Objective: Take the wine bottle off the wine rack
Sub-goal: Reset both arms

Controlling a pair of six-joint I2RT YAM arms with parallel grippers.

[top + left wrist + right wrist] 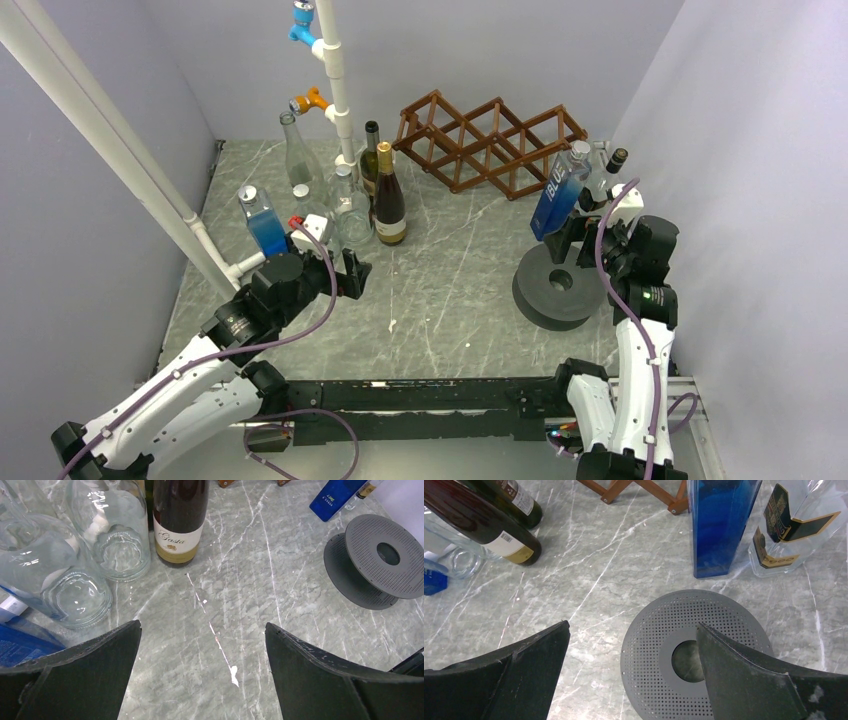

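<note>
Grey marble table (450, 290) from above: the wine rack (490, 140) sits at twelve o'clock, every cell I can see empty, and the dark wine bottle (388, 200) stands upright on the stone at eleven, so I judge the removal done. Left wrist view: the left gripper (202, 630) gapes wide over bare marble, holding nothing. Right wrist view: the right gripper (633, 627) is equally spread and empty above the grey spool (659, 630); nothing seems left.

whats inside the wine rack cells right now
No bottle shows in the wine rack: its visible diamond cells are open, with wall and tabletop seen through them. The blue bottle stands in front of its right end, but the cell there can be seen and is open too.
</note>
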